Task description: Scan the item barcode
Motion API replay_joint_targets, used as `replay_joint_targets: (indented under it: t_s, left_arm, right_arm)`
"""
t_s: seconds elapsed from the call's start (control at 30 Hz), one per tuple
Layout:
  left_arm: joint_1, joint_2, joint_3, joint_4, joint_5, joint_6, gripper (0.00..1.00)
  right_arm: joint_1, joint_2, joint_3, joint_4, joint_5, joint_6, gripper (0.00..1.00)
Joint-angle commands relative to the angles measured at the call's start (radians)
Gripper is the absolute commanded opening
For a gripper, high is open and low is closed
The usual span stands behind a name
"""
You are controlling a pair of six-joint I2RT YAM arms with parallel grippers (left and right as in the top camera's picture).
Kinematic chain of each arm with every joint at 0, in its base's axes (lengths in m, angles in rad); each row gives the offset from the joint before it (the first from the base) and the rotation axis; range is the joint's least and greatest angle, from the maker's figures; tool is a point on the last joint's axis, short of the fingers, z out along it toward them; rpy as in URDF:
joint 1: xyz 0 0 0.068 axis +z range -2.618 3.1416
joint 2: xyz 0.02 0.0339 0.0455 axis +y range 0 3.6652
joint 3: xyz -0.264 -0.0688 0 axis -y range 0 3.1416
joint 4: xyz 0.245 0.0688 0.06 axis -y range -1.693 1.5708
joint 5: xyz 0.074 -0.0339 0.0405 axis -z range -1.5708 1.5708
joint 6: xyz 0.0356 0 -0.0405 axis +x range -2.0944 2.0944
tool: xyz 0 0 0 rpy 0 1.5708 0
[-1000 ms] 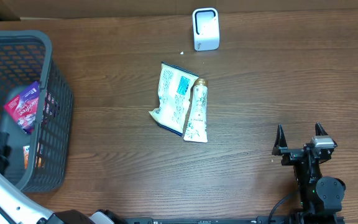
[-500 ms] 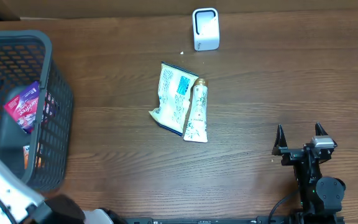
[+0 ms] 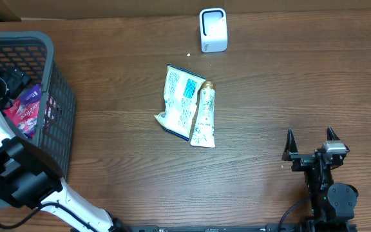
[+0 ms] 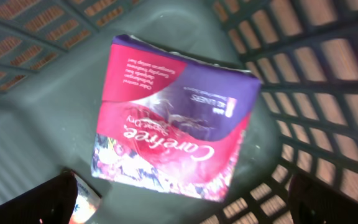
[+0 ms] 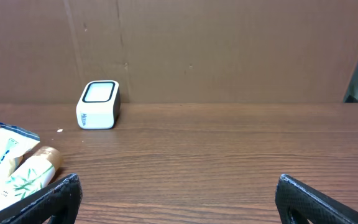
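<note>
The pink and purple pack [image 3: 23,109] lies inside the grey basket [image 3: 60,129] at the left end of the brown wooden table [image 3: 288,77]. From above I count one basket, one white scanner [image 3: 212,29] at the back, one pale pouch [image 3: 180,96] and one tube [image 3: 205,119]. The pouch and tube lie side by side, touching, in the middle of the table. A strip of brown cardboard [image 3: 108,8] runs along the back. The right gripper [image 3: 310,134] sits low on the right, its two fingers spread apart with nothing in them.

From the left wrist, the pack lies flat on the basket floor. It is red-pink at one end and purple at the other, with white writing that says "Carefree". The left gripper [image 4: 188,202] is above it, fingers wide apart, holding nothing.

From the right wrist, the table is wood with a cardboard wall behind it. The scanner stands upright near that wall. The pouch and tube show at the left edge.
</note>
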Motion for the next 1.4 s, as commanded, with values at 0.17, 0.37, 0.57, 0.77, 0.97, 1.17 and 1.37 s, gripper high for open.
replay_joint_targets:
  t_s: [0.17,0.37,0.57,0.77,0.97,1.17,1.37]
  left_arm:
    - [0.004,0.150,0.017,-0.026,-0.085,-0.034,1.00]
    - [0.004,0.214,0.016,-0.026,-0.096,-0.032,1.00]
    - [0.004,0.288,0.016,-0.036,-0.092,-0.032,1.00]
    - [0.001,0.376,0.016,-0.077,-0.092,0.011,1.00]
    - [0.001,0.426,0.016,-0.117,-0.091,0.051,0.21]
    - [0.003,0.426,0.066,-0.188,-0.084,0.051,0.04]
    - [0.010,0.426,0.305,-0.335,-0.063,0.042,0.04]
  right_arm:
    - [0.004,-0.010,-0.011,0.006,0.006,-0.004,1.00]
    - [0.004,-0.010,-0.011,0.006,0.006,-0.004,1.00]
    - [0.004,-0.010,-0.011,0.006,0.006,-0.004,1.00]
    - [0.004,-0.010,-0.011,0.006,0.006,-0.004,1.00]
    - [0.004,-0.010,-0.011,0.006,0.006,-0.004,1.00]
    - [0.004,-0.010,-0.011,0.006,0.006,-0.004,1.00]
    - [0.004,-0.010,-0.011,0.006,0.006,-0.004,1.00]
